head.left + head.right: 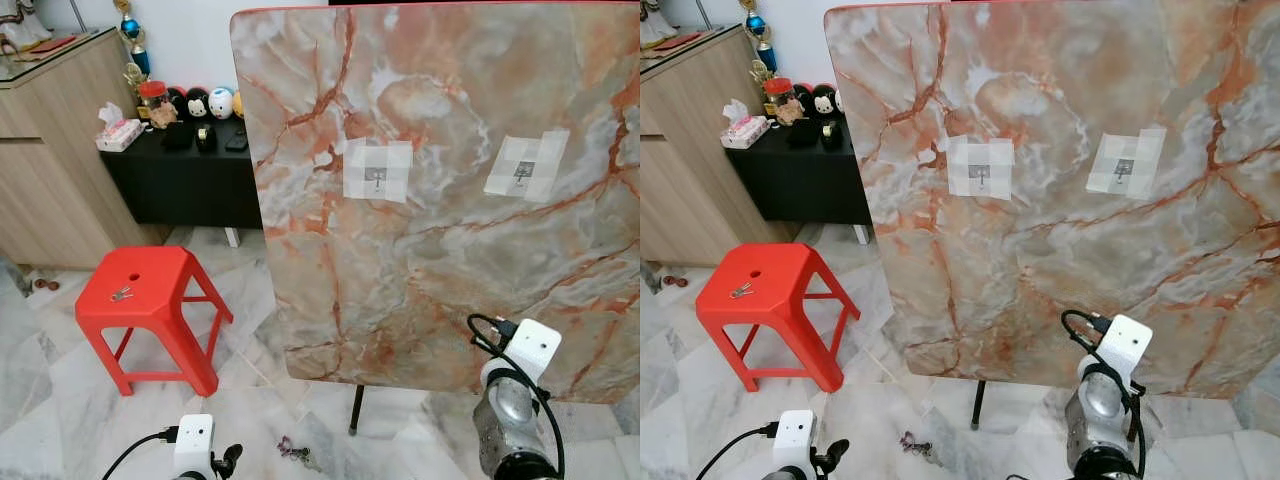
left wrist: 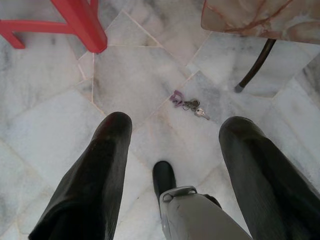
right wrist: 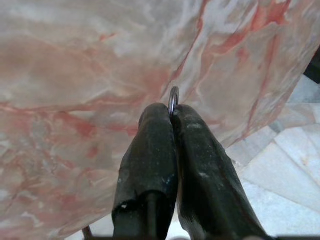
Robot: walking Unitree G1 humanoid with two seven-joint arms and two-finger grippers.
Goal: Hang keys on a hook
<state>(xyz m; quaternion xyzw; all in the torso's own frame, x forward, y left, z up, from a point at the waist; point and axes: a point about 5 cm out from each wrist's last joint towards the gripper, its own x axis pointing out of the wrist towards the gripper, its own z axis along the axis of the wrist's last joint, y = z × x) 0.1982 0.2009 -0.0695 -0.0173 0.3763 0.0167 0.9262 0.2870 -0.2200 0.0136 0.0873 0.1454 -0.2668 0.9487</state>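
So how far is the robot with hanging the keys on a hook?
Done: the right claw is shut on a key ring, held before the marble board.
In hand: bringing that ring toward a hook; both taped hooks look bare.
Left: hanging the ring. More keys lie on the floor under the open left claw, and something small rests on the red stool.

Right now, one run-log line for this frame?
right gripper: shut on key ring, facing marble board | left gripper: open above keys on floor | hooks: bare
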